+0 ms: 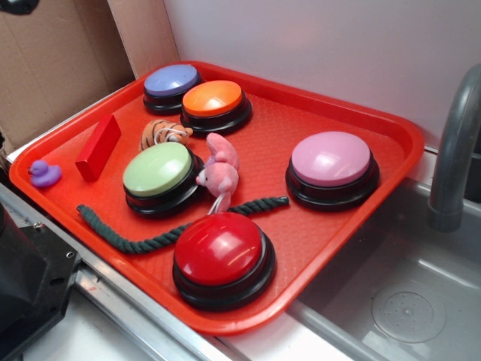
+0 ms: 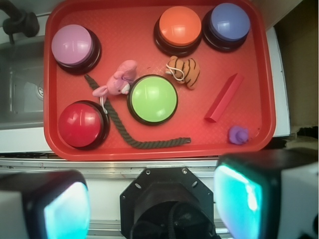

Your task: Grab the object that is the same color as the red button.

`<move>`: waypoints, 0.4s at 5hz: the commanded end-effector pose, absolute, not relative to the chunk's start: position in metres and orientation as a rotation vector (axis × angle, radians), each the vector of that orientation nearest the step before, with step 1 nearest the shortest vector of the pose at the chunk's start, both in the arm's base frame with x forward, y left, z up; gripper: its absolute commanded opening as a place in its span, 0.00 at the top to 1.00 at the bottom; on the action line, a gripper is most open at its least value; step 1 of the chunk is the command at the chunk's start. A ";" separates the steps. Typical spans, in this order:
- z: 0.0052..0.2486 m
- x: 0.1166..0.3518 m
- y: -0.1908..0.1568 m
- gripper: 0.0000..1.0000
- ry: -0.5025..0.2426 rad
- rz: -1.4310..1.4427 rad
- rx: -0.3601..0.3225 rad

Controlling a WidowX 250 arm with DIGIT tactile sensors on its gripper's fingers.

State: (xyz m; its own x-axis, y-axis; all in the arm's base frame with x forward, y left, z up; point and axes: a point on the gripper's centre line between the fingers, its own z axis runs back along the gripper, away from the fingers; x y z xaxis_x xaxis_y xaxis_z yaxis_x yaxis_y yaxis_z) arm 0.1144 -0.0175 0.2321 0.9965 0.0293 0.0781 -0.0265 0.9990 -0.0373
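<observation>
Flanking the red block (image 1: 98, 147) are a purple duck (image 1: 44, 174) and tiger toy (image 1: 164, 133).

Tray (image 1: 391, 124) w/ 5 btns, toys, rope (image 1: 135, 239)

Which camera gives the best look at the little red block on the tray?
The wrist view: it looks straight down on the red block, showing its whole length, clear of the purple duck and tiger toy. The exterior view shows the block too, unobstructed, but foreshortened near the tray's far left edge.
</observation>
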 end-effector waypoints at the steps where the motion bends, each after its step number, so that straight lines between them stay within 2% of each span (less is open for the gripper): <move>1: 0.202 0.133 0.034 0.00 -0.156 0.347 -0.084; 2: 0.168 0.148 0.060 0.00 -0.163 0.476 -0.082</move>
State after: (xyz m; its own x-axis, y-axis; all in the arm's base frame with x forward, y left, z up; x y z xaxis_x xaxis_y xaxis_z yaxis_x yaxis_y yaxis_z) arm 0.1483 0.0574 0.1591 0.8806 0.4630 0.1008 -0.4522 0.8847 -0.1134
